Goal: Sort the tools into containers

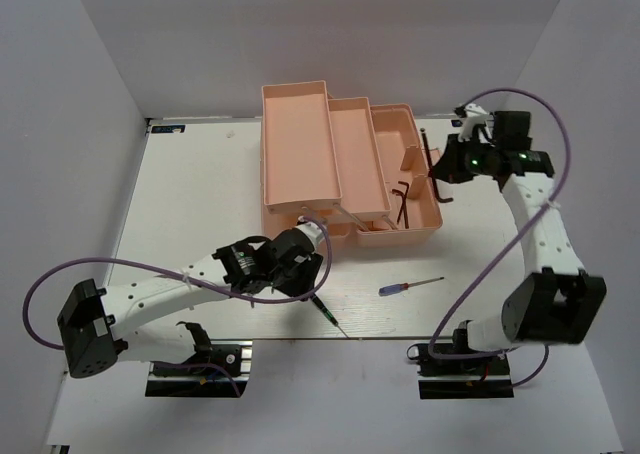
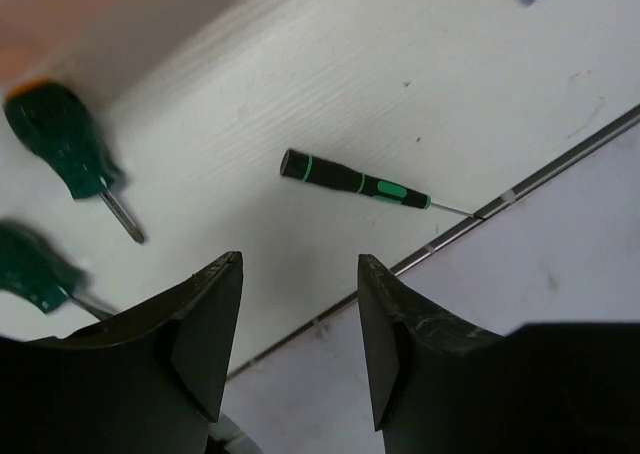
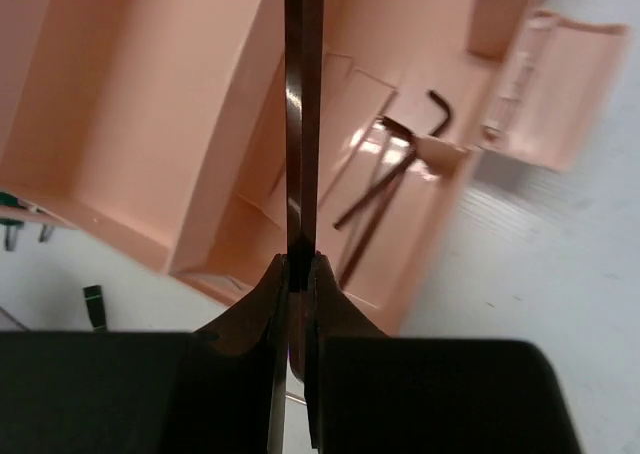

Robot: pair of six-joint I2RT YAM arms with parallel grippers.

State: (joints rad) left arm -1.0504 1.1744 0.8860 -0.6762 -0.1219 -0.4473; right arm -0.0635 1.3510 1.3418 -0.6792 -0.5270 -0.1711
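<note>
The salmon-pink toolbox [image 1: 300,144] stands open at the back middle with its tiered trays folded out. Several dark hex keys [image 1: 403,199] lie in its right compartment and show in the right wrist view [image 3: 385,174]. My right gripper [image 3: 302,259] is shut on a long dark hex key [image 3: 303,104] and holds it over the box's right edge [image 1: 428,149]. My left gripper [image 2: 300,259] is open and empty above the table's front edge. A slim green-handled screwdriver [image 2: 355,181] lies just ahead of it. Two stubby green-handled screwdrivers [image 2: 65,139] [image 2: 35,269] lie to its left.
A blue-and-red-handled screwdriver [image 1: 410,285] lies on the white table in front of the box's right corner. The slim green one [image 1: 325,312] lies near the table's front edge [image 1: 300,338]. White walls close in the left, right and back.
</note>
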